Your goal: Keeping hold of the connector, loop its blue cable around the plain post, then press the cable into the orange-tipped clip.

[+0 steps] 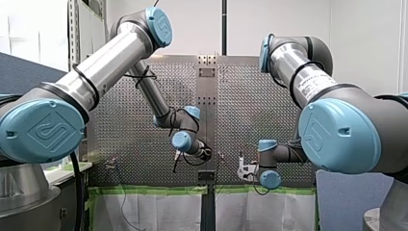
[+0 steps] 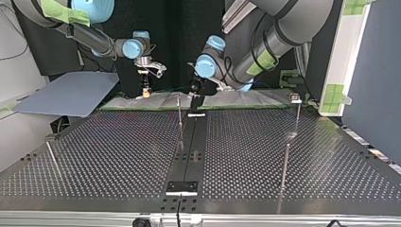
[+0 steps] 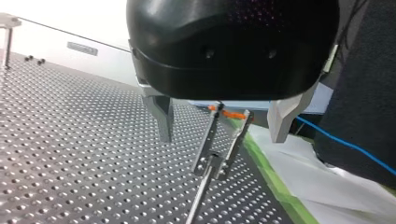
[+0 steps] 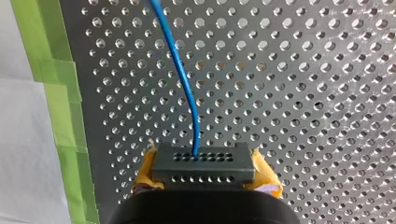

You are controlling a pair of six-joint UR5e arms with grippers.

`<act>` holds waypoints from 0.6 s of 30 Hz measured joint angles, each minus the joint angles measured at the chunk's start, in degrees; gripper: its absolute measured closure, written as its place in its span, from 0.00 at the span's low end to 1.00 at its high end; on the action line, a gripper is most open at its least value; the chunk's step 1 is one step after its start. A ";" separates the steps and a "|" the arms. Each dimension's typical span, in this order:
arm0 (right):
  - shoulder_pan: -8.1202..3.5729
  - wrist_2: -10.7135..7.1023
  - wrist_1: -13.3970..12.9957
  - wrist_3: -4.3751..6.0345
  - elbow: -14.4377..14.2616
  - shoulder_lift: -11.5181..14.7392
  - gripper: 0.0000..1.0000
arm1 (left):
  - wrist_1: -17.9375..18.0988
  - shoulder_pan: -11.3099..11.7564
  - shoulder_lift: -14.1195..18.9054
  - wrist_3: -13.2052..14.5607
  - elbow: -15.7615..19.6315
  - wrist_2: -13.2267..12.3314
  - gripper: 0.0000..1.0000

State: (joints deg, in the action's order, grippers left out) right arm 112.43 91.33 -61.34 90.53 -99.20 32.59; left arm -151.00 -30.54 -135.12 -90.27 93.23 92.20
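Only holding is done: connector (image 4: pixel 203 163) clenched in right end effector (image 4: pixel 204 175), blue cable (image 4: pixel 180 65) led off at its 12 o'clock, seemingly unlooped and unclipped; orange-tipped clip (image 3: pixel 208 137) framed by released left end effector (image 3: pixel 220 128).

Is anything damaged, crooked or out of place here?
Nothing stands out. The connector sits square in my right gripper, its blue cable runs off unbroken, and the orange-tipped clip stands intact ahead of my open left gripper.
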 joint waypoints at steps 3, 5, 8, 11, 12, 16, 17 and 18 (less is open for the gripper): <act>0.01 0.00 0.04 0.00 0.00 -0.04 1.00 | 0.47 -0.13 0.00 -0.49 -0.01 0.02 0.00; 0.00 -0.07 0.08 0.00 0.00 -0.07 1.00 | 0.49 -0.21 0.00 -0.68 -0.01 0.03 0.00; 0.00 -0.47 0.24 0.00 -0.01 -0.09 1.00 | 0.44 -0.32 0.00 -0.93 0.00 0.08 0.00; 0.01 -0.79 0.31 0.00 -0.02 -0.10 1.00 | 0.39 -0.35 0.00 -1.23 0.00 0.10 0.00; 0.01 -0.86 0.31 0.00 -0.02 -0.10 1.00 | 0.40 -0.35 0.00 -1.34 0.00 0.11 0.00; 0.01 -1.04 0.21 0.01 -0.01 -0.10 1.00 | 0.45 -0.36 0.00 -2.19 0.00 0.01 0.00; 0.00 -1.07 0.19 0.01 -0.01 -0.10 1.00 | 0.47 -0.36 0.00 -2.61 0.00 -0.11 0.00; -0.01 -1.10 0.18 0.01 -0.01 -0.11 1.00 | 0.49 -0.36 0.00 -2.96 0.00 -0.22 0.00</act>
State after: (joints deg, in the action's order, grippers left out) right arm 112.42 90.23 -61.16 90.54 -99.20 32.48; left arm -150.52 -30.90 -135.12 -93.24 93.23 91.98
